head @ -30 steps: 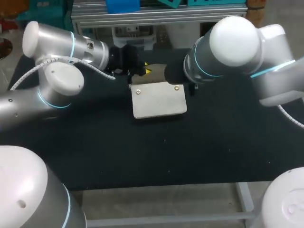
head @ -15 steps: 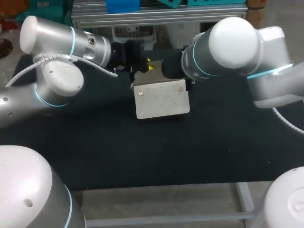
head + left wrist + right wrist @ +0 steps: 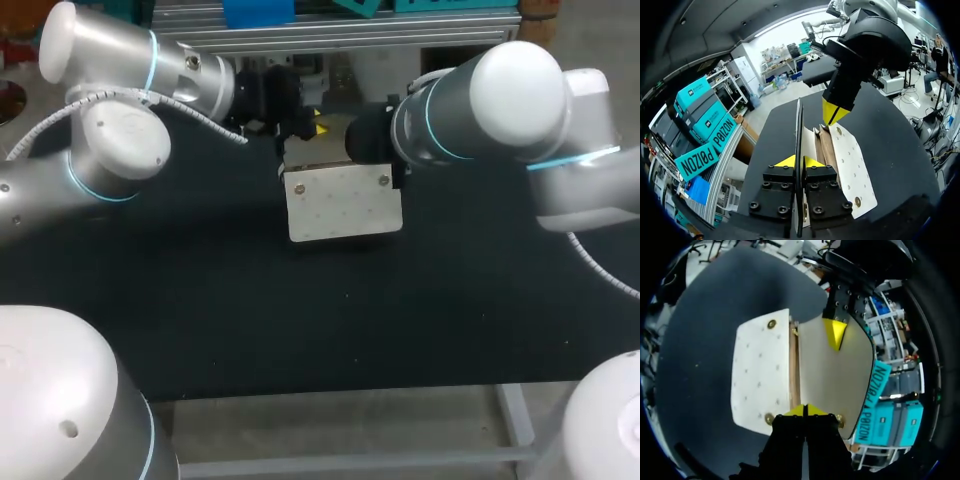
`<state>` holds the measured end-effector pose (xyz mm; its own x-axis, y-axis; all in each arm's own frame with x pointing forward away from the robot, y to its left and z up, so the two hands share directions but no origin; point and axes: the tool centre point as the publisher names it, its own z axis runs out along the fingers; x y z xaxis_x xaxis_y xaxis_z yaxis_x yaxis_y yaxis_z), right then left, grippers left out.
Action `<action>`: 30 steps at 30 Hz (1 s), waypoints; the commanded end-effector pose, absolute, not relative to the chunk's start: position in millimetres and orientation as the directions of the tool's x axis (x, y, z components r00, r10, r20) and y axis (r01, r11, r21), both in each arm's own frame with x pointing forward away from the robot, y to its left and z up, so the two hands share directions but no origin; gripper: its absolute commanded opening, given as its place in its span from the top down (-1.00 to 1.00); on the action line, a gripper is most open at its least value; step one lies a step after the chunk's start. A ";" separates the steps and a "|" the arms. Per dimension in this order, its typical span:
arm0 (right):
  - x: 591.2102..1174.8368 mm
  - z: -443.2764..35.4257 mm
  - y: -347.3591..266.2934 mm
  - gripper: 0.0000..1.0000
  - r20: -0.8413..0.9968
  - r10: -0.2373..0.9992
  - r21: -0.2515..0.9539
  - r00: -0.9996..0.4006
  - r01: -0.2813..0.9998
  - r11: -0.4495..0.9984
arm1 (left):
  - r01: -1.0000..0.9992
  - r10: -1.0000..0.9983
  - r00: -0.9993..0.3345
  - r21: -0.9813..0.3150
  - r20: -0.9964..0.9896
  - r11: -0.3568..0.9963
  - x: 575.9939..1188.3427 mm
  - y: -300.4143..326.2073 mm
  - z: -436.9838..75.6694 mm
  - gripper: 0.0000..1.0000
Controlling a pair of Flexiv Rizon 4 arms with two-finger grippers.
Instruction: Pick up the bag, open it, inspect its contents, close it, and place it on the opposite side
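Here, left pincer clamped on bag, right pincer likewise, bag's inside hidden.

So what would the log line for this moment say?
bag: held between both arms | left gripper: shut on bag | right gripper: shut on bag

Black matte table top, flat and wide, reaching across the head view from side to side; a few pale specks on the dark mat; below the near edge, a pale grey metal frame rail, joined by a slanted bar toward the right; dark and evenly lit in both wrist views.
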<state>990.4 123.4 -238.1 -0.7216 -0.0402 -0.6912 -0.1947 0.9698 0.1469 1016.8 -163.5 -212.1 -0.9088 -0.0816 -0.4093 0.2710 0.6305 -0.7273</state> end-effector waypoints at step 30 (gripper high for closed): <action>982.8 -297.3 133.3 1.00 -0.607 -0.103 0.138 -0.788 -0.232 0.963 | 0.255 -0.128 -0.906 -0.761 -0.404 0.597 1014.7 -160.2 -203.7 1.00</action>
